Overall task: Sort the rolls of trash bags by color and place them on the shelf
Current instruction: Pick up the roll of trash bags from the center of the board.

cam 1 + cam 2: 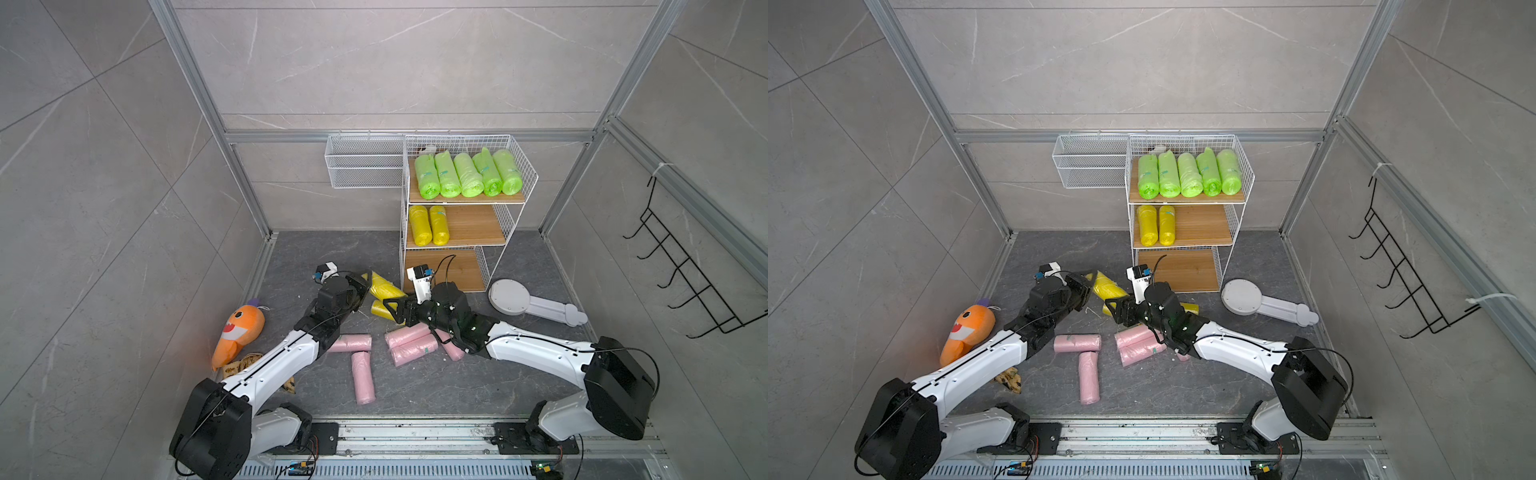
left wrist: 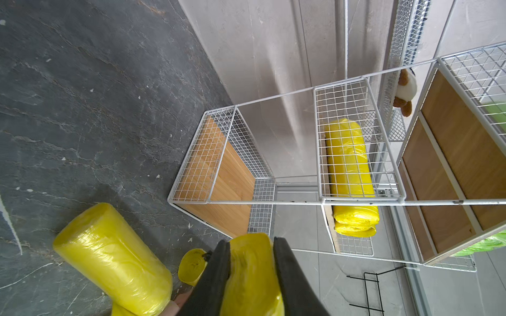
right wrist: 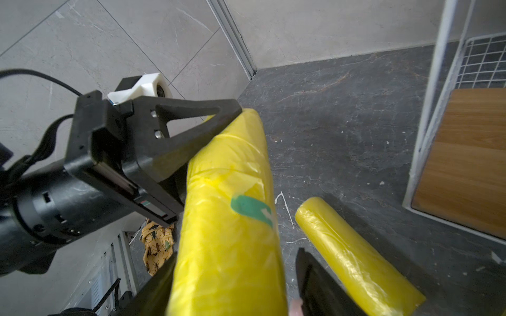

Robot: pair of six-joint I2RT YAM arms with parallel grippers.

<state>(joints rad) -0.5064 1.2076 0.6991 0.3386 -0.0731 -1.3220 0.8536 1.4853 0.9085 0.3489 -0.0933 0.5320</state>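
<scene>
Right wrist view gives you the plainest look: the yellow roll [image 3: 227, 219], with a teal sticker on its side, has one end pinched tight in the left gripper [image 2: 251, 240]. The right gripper [image 3: 236, 254] straddles the roll's other end. A sliver of gap shows beside one finger, so those jaws are not yet pressing, merely around it.

In both top views, take the floor's middle as your dial. That roll sits at 11 o'clock, near the foot of the shelf [image 1: 478, 232], which stands at 12 to 1 o'clock, but apart from it. A loose yellow roll [image 3: 356, 260] lies on the floor just beside it.

On the shelf, five green rolls [image 1: 468, 174] lie side by side across the top tier. Two shelved yellow rolls [image 1: 419, 226] lie touching at the middle tier's 9 o'clock end. Pink rolls [image 1: 362, 378] lie scattered from 6 to 8 o'clock, one partly under the right arm.

The orange shark toy [image 1: 239, 328] lies at 9 o'clock. The white wire basket [image 1: 363, 166] hangs on the back wall just beside the shelf's top tier.
</scene>
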